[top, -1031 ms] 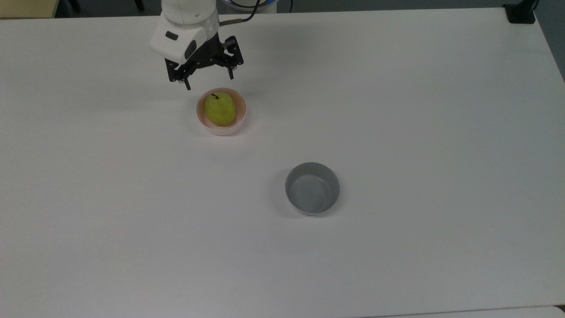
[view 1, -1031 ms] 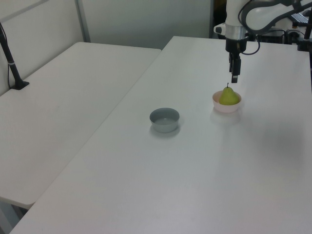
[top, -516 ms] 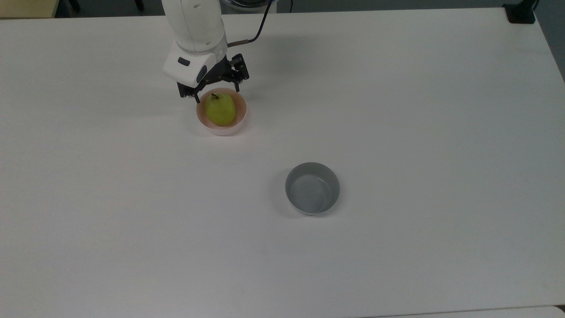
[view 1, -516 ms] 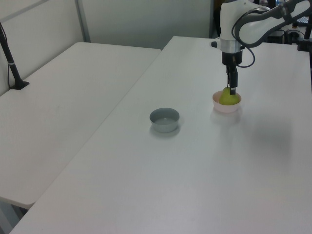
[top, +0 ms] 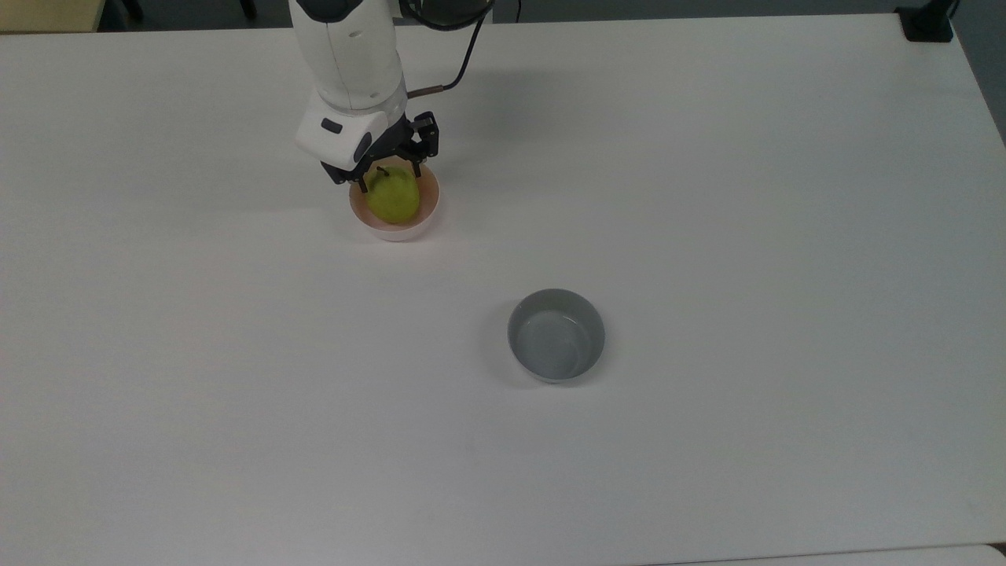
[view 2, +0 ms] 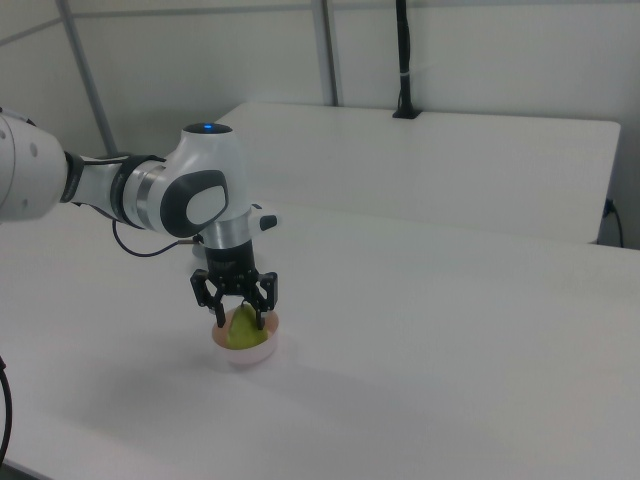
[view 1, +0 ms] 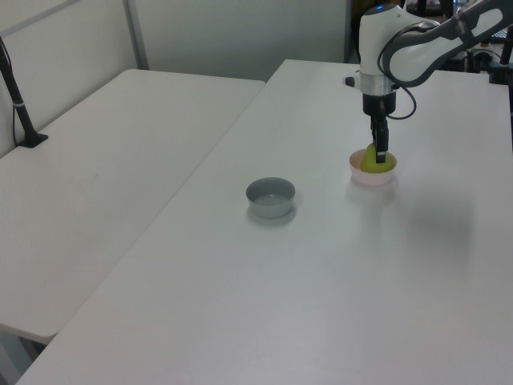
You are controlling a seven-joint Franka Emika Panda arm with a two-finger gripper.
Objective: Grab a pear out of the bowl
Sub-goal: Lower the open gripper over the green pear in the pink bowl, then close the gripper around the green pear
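A yellow-green pear (top: 394, 200) with a dark stem sits in the small pale pink bowl (top: 398, 233) at the far left-centre of the white table in the top view. My gripper (top: 391, 178) has come down over it and stands open, one finger on each side of the pear's upper part. In the right view the gripper (view 2: 240, 320) straddles the pear (view 2: 241, 334) just above the bowl (view 2: 250, 353). The left view has the gripper (view 1: 381, 154) partly covering the pear (view 1: 369, 164) in the bowl (view 1: 373, 179).
A grey bowl (top: 556, 336) of similar size stands empty nearer the table's middle, to the pink bowl's lower right in the top view, and shows as the grey bowl (view 1: 271, 197) in the left view. A second white table (view 1: 96, 168) adjoins on the left view's left.
The gripper has moved from behind and above the bowl down over it, so its open fingers now flank the pear. Pear and both bowls have stayed put.
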